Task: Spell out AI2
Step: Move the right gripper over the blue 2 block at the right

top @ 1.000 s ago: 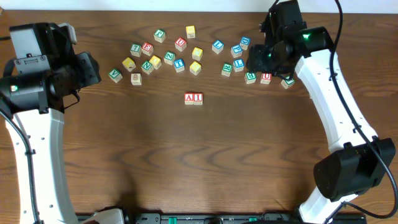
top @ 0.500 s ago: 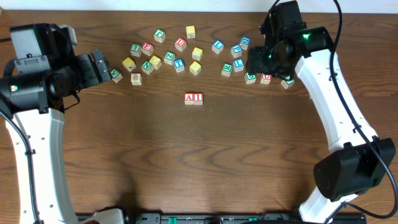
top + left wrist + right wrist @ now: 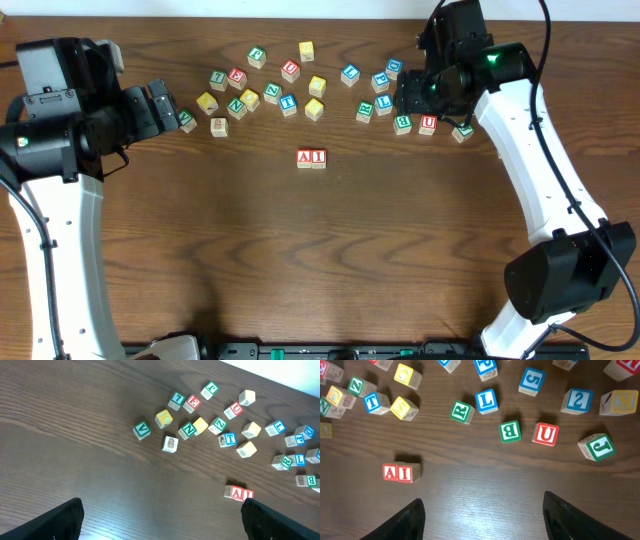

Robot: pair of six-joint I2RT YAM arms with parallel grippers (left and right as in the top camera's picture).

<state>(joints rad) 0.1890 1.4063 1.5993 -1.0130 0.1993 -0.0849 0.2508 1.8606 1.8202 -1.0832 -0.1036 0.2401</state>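
The red "A" cube [image 3: 305, 157] and the red "I" cube [image 3: 318, 157] sit touching side by side at mid-table; both wrist views show them too, "A" [image 3: 234, 492] and "I" [image 3: 247, 494], "A" [image 3: 390, 472] and "I" [image 3: 404, 472]. The blue "2" cube [image 3: 578, 400] lies among loose cubes at the back right, between a blue "5" [image 3: 531, 381] and a yellow "K" [image 3: 620, 402]; overhead, my right arm hides it. My right gripper [image 3: 482, 515] hovers open and empty above bare wood in front of that cluster. My left gripper [image 3: 168, 108] is open wide and empty at the far left.
Several lettered cubes are scattered along the back of the table. A green "V" [image 3: 186, 121] lies right by my left fingers. Green "R" [image 3: 461, 411], blue "L" [image 3: 486, 400], green "B" [image 3: 510, 431], red "U" [image 3: 545, 434] and green "J" [image 3: 596, 446] lie near the "2".
My left gripper's jaws have spread from about half open to wide open. The right gripper's jaws have widened a little. The cubes have not moved.
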